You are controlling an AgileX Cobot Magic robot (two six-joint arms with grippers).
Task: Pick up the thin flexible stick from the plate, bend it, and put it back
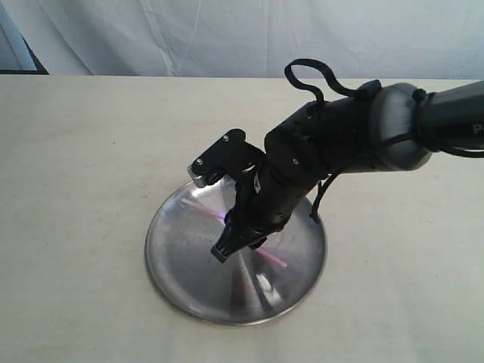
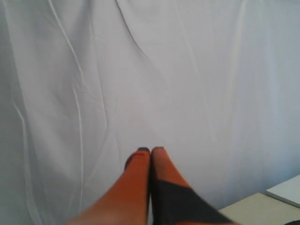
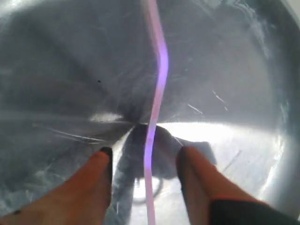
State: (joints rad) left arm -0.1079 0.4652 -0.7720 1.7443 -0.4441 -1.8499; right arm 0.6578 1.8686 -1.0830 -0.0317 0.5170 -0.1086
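Note:
The round silver plate (image 1: 172,276) lies on the beige table, and the thin pink stick (image 1: 274,261) rests across it, its middle hidden under my right arm. My right gripper (image 1: 237,247) points down over the plate's middle. In the right wrist view the stick (image 3: 159,84) glows purplish, has a slight kink, and runs between the orange fingers (image 3: 99,165) on the plate (image 3: 56,70). The right gripper (image 3: 144,157) is open, its fingers apart on either side of the stick without touching it. My left gripper (image 2: 150,150) is shut on nothing and faces a white curtain.
A white curtain (image 1: 227,34) hangs behind the beige table (image 1: 76,189). In the left wrist view a table corner (image 2: 255,206) shows low beside the fingers. The right arm's black cable (image 1: 310,76) loops above its wrist.

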